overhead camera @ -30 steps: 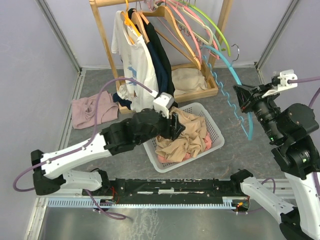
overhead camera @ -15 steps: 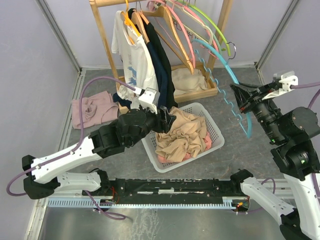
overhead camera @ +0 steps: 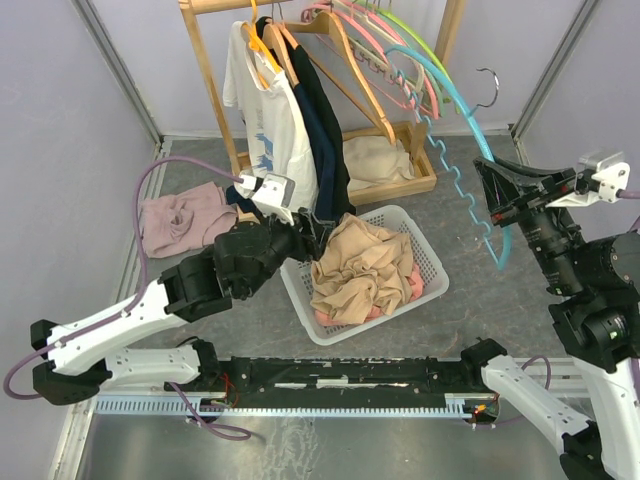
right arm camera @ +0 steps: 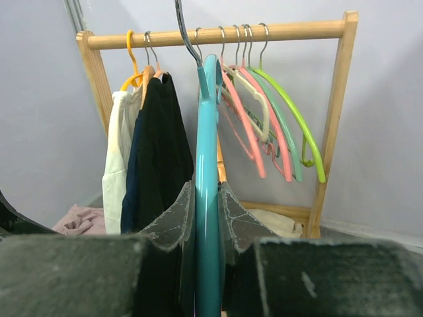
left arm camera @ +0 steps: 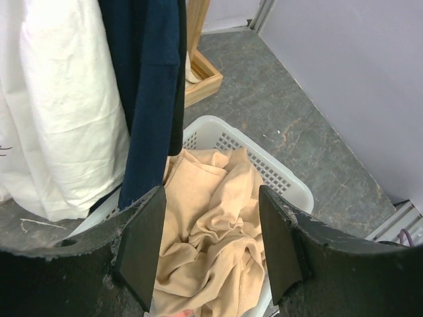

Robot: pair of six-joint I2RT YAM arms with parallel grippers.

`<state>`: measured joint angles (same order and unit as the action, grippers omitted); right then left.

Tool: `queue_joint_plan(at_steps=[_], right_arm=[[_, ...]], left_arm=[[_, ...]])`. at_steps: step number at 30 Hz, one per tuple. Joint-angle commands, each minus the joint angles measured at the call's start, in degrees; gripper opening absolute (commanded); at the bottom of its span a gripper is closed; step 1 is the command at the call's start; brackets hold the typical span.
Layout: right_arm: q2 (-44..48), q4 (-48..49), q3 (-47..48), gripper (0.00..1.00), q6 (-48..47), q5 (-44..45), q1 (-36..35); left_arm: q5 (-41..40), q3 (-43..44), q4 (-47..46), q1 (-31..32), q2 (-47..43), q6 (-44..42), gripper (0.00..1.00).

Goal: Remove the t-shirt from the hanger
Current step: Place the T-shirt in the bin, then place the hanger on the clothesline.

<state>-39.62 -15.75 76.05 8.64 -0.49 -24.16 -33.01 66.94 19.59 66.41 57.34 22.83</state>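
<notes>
- Your left gripper [left arm camera: 210, 239] is hovering with fingers spread apart, beside the hanging dark shirt [left arm camera: 153, 86].
- The beige t-shirt [overhead camera: 360, 268] is lying crumpled in the white basket [overhead camera: 434, 272].
- Your right gripper [right arm camera: 205, 221] is clamping the teal hanger [right arm camera: 206, 132].

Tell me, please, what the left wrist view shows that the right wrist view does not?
Only the left wrist view shows the white basket holding the beige t-shirt, framed by the open left tool. Only the right wrist view shows the wooden rail, the empty coloured hangers on it, and the teal hanger clamped in the right tool. Both show the white t-shirt and the dark garments hanging beside it.
</notes>
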Motion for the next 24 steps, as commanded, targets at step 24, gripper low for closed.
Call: queue_joint_plan(at_steps=[24], right_arm=[[-31.1,19.4,14.8,0.02,4.1,-11.9,-0.7]], left_arm=[[-15.4,-0.4,-2.0,0.1,-1.4,-7.5,0.78]])
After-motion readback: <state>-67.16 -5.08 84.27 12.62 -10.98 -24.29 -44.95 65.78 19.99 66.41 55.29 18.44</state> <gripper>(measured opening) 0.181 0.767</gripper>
